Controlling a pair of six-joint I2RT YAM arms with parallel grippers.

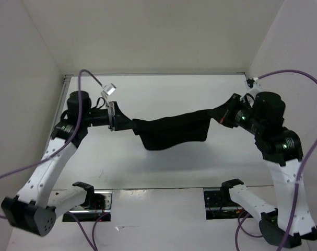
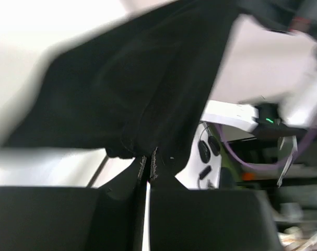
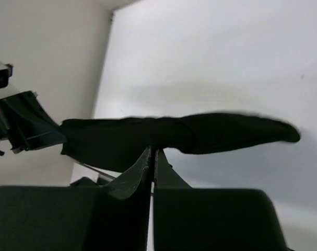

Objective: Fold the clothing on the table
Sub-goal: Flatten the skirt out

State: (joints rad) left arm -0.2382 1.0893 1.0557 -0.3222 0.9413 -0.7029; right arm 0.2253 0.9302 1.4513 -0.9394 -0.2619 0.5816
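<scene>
Nearest to the lens, the left gripper (image 2: 148,163) has its jaws pressed together on one end of the clothing (image 1: 174,133), and the right gripper (image 3: 151,156) is clamped in the same way on the opposite end. Seen from above, the garment hangs as a band over the middle of the table (image 1: 163,94), with its left end at 9 o'clock and its right end at 3 o'clock. The belly of it sags toward 6 o'clock, and the lowest edge hangs clear of the surface. The fabric is plain black, matte and thin. It drapes in loose folds with no stiffness, so I judge it light, limp and not fragile. Such cloth keeps no shape by itself and will bunch wherever it is not supported. I think the best hold is at the corners or along a hem, pinched firmly, with both ends kept level. The tabletop below is white, smooth and flat, so the cloth should slide over it easily.
</scene>
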